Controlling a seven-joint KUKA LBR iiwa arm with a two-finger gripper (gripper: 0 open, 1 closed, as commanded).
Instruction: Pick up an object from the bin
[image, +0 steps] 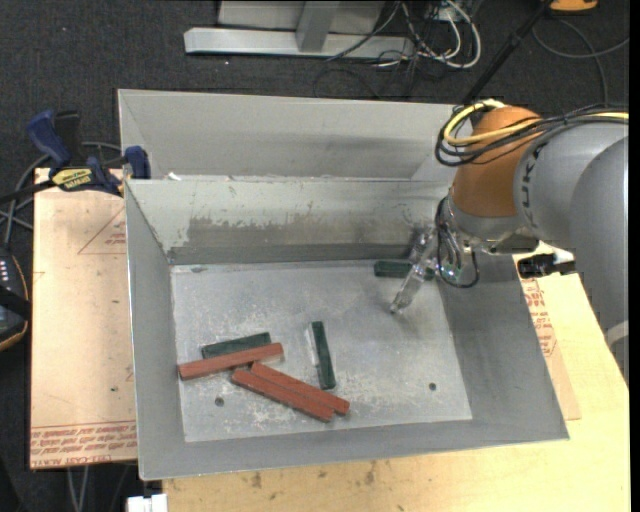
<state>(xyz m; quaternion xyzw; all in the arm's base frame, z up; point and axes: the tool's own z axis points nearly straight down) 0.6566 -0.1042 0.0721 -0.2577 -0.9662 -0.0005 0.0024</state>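
Red-brown bars (230, 363): three
Dark green bars (236, 347): three
Grey metal bin (300, 150): one

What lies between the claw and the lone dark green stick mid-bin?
Nothing: the camera view shows bare bin floor between the claw and the dark green stick.

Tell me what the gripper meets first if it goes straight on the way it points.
Probably the bare bin floor, right below the gripper. The dark green block beside it, toward the back wall, seems off that line, though depth is unclear.
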